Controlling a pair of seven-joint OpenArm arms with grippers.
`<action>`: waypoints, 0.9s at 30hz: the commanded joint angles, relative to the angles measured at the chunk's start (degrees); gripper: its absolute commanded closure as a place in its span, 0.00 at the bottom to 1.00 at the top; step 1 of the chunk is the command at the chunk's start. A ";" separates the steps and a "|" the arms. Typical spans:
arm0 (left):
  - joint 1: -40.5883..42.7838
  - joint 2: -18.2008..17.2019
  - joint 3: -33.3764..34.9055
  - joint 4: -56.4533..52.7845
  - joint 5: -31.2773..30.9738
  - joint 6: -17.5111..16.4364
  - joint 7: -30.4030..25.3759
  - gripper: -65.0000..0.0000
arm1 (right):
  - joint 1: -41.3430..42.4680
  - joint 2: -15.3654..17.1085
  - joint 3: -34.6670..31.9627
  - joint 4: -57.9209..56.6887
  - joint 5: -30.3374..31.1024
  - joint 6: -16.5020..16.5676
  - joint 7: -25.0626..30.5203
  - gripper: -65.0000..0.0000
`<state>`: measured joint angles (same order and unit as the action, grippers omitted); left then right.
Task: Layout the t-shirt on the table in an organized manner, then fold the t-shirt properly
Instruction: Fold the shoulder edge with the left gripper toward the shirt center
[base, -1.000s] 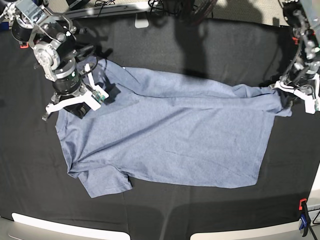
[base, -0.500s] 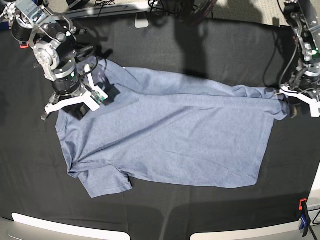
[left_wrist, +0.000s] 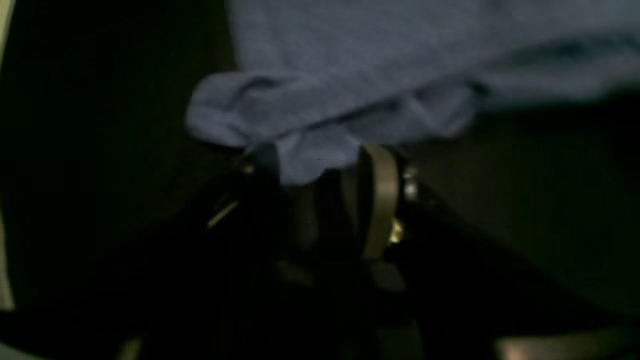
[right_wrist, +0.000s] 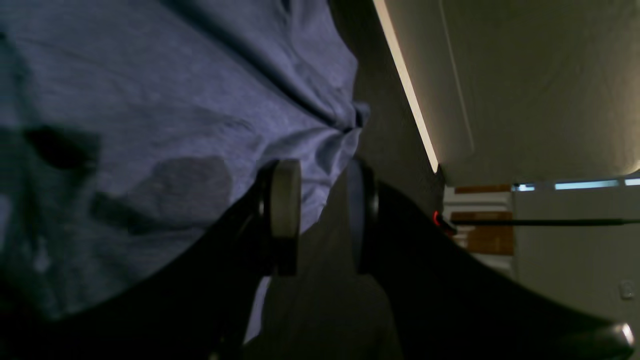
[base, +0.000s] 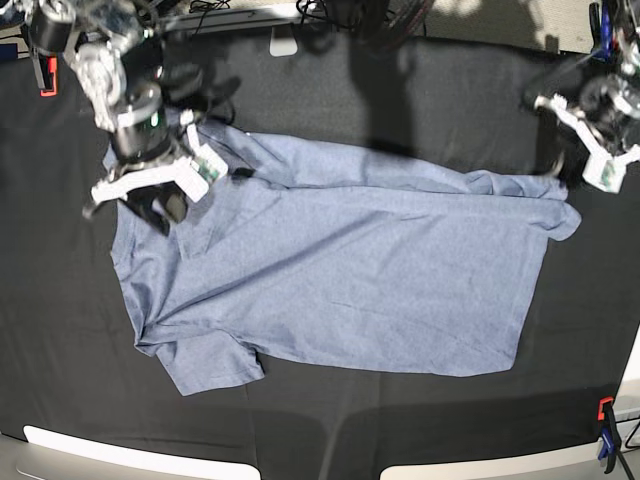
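The blue-grey t-shirt (base: 340, 260) lies spread on the black table (base: 420, 90), plain side up with no lettering showing. One sleeve points to the front left. My right gripper (base: 150, 205) hangs over the shirt's left shoulder. In the right wrist view its jaws (right_wrist: 325, 170) stand a little apart over the shirt's edge (right_wrist: 150, 100), with table cloth (right_wrist: 320, 300) showing between them. My left gripper (base: 565, 165) is by the shirt's back right corner. In the blurred left wrist view its jaws (left_wrist: 320, 165) stand apart with a bunched fold of shirt (left_wrist: 375, 45) at the tips.
A blue and orange clip (base: 605, 435) sits at the front right table edge and a red one (base: 45, 75) at the back left. The table's edge (right_wrist: 405, 85) runs well clear of my right gripper. Pale panels (base: 120, 455) line the front edge.
My left arm has swung toward the back, away from the shirt's right corner, which stays on the table. My right arm has shifted slightly back over the shoulder.
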<state>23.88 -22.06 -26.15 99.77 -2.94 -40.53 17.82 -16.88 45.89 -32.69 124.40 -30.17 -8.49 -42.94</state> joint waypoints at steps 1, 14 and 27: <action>0.24 -2.12 1.18 0.94 2.99 0.53 -2.54 0.69 | -0.28 0.76 0.48 1.57 -1.20 -1.11 0.85 0.76; -3.06 -16.11 24.85 -2.62 27.58 16.81 -3.34 0.69 | -1.60 0.35 0.46 1.92 -5.01 -3.08 -4.31 0.76; -12.92 -16.24 32.15 -17.81 30.97 16.79 -5.90 0.69 | -7.17 0.28 0.46 1.92 -11.91 -4.48 -6.84 0.76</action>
<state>10.83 -37.45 6.09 81.91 27.33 -23.09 10.48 -24.16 45.43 -32.64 125.27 -40.53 -12.03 -50.43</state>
